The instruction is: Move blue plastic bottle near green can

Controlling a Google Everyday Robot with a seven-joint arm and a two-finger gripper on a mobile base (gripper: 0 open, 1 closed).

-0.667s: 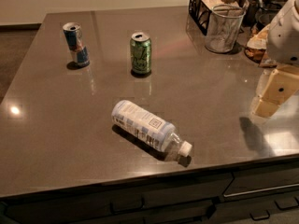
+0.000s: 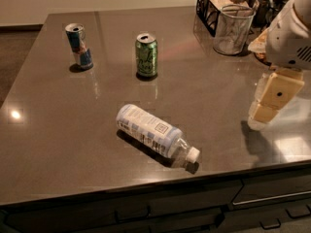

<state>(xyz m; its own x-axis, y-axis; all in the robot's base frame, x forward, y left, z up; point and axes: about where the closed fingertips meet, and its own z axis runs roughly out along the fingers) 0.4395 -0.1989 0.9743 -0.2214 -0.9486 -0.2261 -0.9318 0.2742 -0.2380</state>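
Note:
The blue plastic bottle point(image 2: 154, 134) lies on its side in the front middle of the dark counter point(image 2: 63, 130), white cap pointing to the front right. The green can point(image 2: 146, 55) stands upright behind it, well apart from it. My gripper point(image 2: 265, 111) hangs at the right edge of the view, above the counter, well to the right of the bottle and holding nothing.
A slim blue, red and silver can point(image 2: 79, 46) stands at the back left. A wire mesh cup point(image 2: 233, 29) and a black wire basket point(image 2: 214, 6) stand at the back right. The counter's front edge runs just below the bottle, with drawers beneath.
The gripper has shifted a little left toward the counter. The bottle and the cans have not moved.

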